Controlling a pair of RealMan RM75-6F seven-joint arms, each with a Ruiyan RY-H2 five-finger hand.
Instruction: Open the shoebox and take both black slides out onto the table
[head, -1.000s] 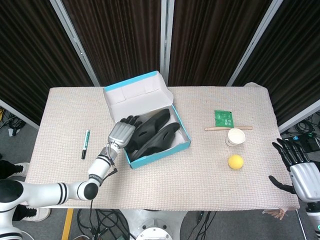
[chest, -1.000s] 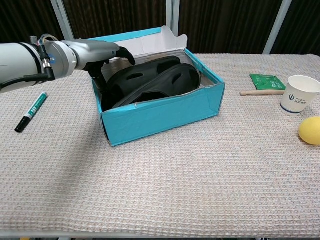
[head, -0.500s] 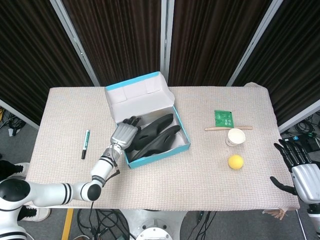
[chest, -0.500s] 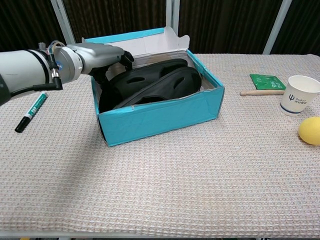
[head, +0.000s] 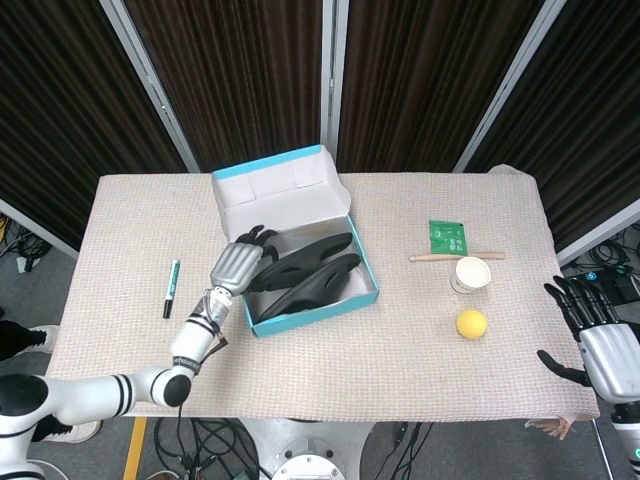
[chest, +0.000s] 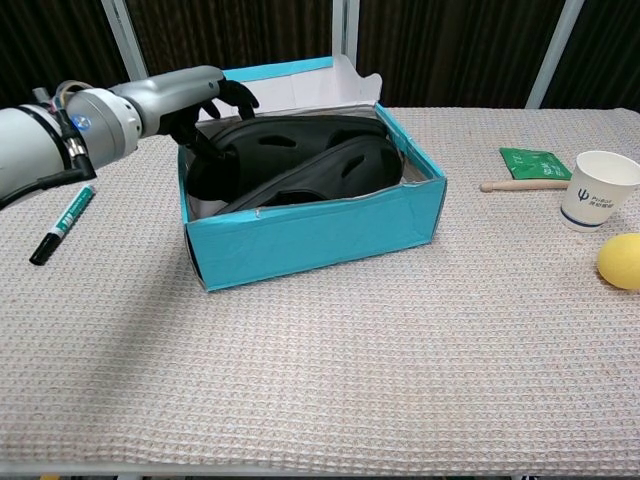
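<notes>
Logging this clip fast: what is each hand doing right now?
Left hand: grips a black slide in the shoebox.
Right hand: open, holding nothing.

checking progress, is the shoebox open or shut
Open: the shoebox lid stands folded back behind it, and both black slides lie exposed inside.

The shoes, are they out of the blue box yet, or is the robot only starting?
Only starting. The shoebox lid is already open. Both black slides are inside the box. The left hand grips the toe end of one slide, and that end looks raised. The right hand waits open at the table edge. Both slides must come out onto the table.
</notes>
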